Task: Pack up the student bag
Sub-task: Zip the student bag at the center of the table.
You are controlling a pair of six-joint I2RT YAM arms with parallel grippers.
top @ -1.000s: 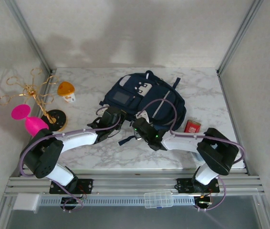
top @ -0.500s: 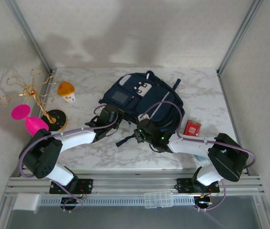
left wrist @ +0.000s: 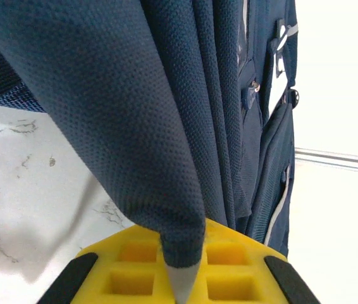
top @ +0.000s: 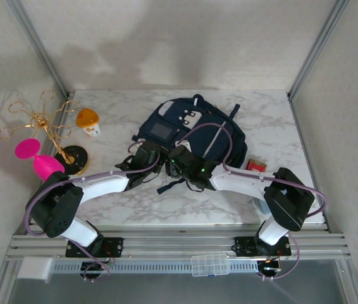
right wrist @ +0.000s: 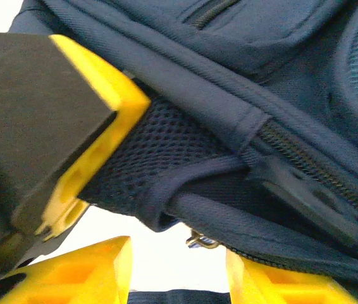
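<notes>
Lying toward the far middle of the marble table point(top: 274, 120), the student bag point(top: 195, 126) had its front pockets facing up. At the bag's near-left edge, the left gripper point(top: 152, 154) was clenched on a fold of navy fabric, the cloth pinched between its yellow fingers. Just beside it, at the bag's near edge, the right gripper point(top: 178, 161) was released — jaws apart, a mesh-backed strap loop just ahead of them. A red tin point(top: 255, 166) lay near the bag's near-right corner.
</notes>
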